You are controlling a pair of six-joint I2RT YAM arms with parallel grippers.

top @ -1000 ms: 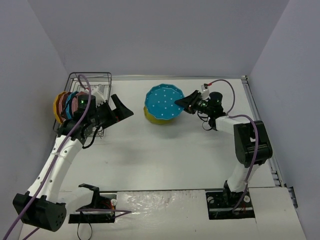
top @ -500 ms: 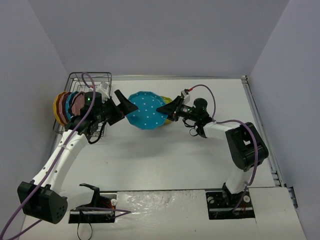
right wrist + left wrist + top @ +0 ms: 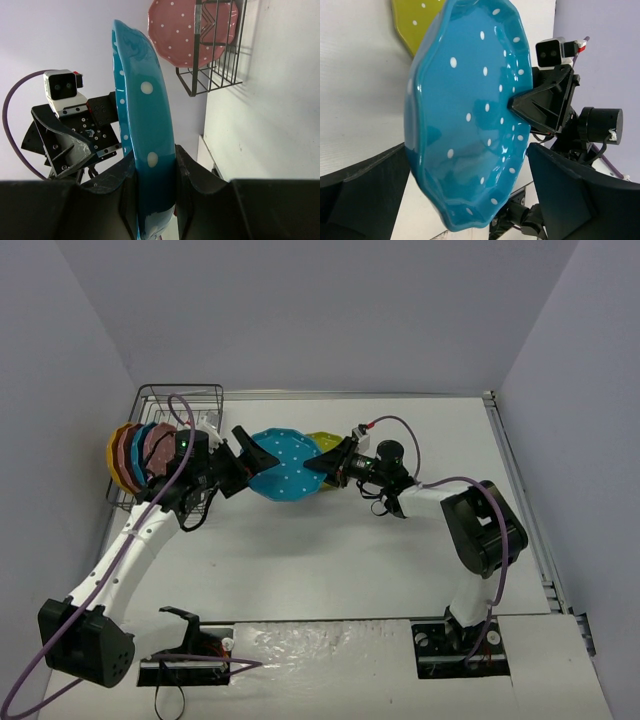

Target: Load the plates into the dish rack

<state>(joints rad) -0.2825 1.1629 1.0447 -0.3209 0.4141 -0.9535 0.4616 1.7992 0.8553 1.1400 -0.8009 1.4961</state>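
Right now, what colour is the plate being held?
The plate is teal-blue with white dots; left wrist view.

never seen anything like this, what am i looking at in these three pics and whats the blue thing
These are two robot arms bolted to a white table, each ending in a two-finger claw. The wide picture looks down from above and behind them. The other two come from small cameras on the wrists, so each shows its own fingers close up.

The blue thing is a teal plate with white dots, held up roughly flat between the arms. The right claw is clamped on its rim. The left claw is open, with one finger on each side of the plate, and is not gripping it.

An olive-yellow plate lies on the table just behind. At far left, a wire dish rack holds several dotted plates standing upright.
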